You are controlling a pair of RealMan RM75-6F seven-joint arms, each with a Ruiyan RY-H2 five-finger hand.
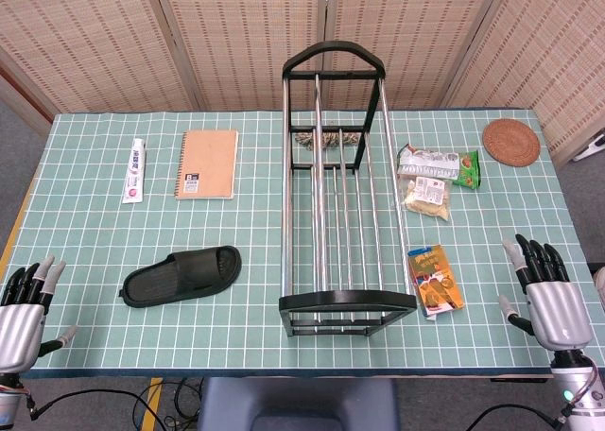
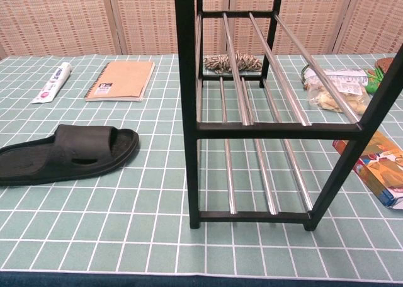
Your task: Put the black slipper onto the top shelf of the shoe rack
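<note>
while the left hand (image 1: 21, 313) hovers at the table's near-left edge, fingers spread and holding nothing, the black slipper (image 1: 181, 275) lies flat on the grid cloth, just left of the shoe rack (image 1: 340, 195), whose top shelf (image 2: 264, 73) sits bare. far right, the right hand (image 1: 548, 294) waits, fingers apart, gripping nothing.

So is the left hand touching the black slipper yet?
Apart. The head view shows the left hand at the table's near-left edge, with bare checked cloth between its fingers and the black slipper.
</note>
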